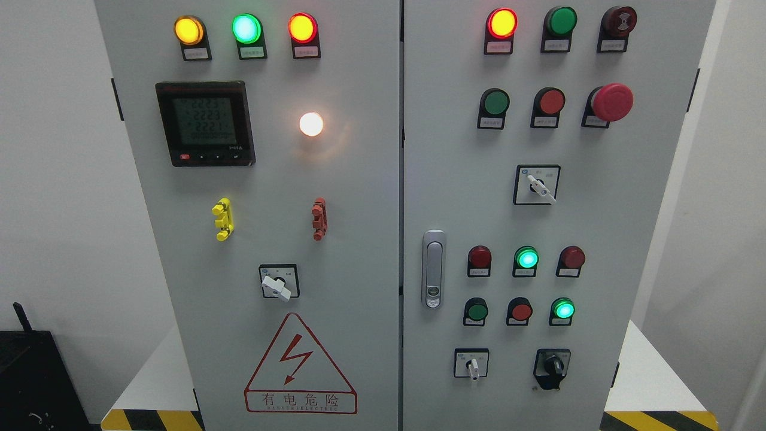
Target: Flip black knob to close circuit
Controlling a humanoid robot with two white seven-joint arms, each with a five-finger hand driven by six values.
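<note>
The black knob [553, 365] sits at the lower right of the grey cabinet's right door [634, 239], on a light square plate. Its handle points roughly straight up and down. To its left is a white-handled selector switch [473, 365]. Neither of my hands shows in the head view, and nothing touches the knob.
Above the knob are rows of red and green pilot lamps and push buttons [526, 258], a white rotary selector [538, 187] and a red mushroom stop button [611, 102]. A silver door latch [433, 269] stands near the centre seam. The left door carries a meter [205, 123] and a warning triangle [299, 368].
</note>
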